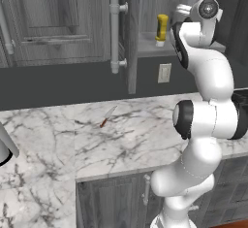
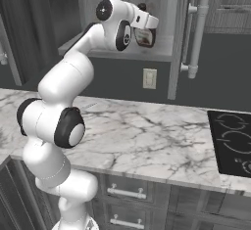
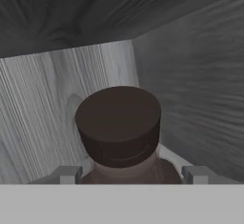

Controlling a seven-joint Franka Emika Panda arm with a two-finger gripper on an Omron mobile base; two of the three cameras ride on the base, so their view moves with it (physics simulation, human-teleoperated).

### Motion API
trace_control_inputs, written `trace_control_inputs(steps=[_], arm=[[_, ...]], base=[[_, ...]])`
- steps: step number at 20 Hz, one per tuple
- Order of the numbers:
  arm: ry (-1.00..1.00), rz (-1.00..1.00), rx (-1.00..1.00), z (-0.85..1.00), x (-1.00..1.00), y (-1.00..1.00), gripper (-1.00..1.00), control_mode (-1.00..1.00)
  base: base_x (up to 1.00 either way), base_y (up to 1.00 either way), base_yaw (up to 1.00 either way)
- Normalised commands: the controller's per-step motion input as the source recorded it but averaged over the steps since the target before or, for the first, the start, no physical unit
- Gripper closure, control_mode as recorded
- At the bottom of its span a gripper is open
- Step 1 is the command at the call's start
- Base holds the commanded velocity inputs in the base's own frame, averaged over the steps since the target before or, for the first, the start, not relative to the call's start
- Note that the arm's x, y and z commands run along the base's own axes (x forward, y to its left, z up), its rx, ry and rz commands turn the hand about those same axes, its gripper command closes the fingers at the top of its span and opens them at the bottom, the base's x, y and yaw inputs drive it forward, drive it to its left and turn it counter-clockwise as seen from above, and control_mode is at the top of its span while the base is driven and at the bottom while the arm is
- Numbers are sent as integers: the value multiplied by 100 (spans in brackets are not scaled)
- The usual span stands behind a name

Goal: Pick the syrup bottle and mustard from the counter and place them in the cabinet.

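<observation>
Gripper (image 2: 145, 36) is closing on the syrup bottle (image 3: 121, 132), fingers (image 3: 66, 174) pressing either side below the cap, and is carrying it inside the open cabinet (image 1: 127, 38), probably for setting down on the shelf. Mustard (image 1: 161, 29) is already standing on that shelf. A knife (image 1: 107, 116) is lying on the marble counter (image 1: 58, 139), with a wall outlet (image 2: 149, 79) behind.

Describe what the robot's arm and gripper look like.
The arm is glossy white, built of rounded, tube-like segments with dark grey to black bands and round caps at its joints. No cables are visible. The gripper has two small pale grey, blocky fingertips.
</observation>
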Motion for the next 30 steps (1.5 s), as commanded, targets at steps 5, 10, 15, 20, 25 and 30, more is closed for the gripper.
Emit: trace_control_inputs(steps=[5,10,15,20,25,30], arm=[[0,3,0,-27,5,0,100,-100],[0,3,0,-29,3,0,100,-100],[0,3,-2,-39,1,0,100,-100],[0,3,-5,-41,1,0,100,-100],[0,1,-1,-11,1,0,-100,-100],[0,0,0,-2,6,0,-100,-100]], base=[[0,0,0],[0,0,0],[0,0,0],[0,0,0],[0,0,0],[0,0,0]])
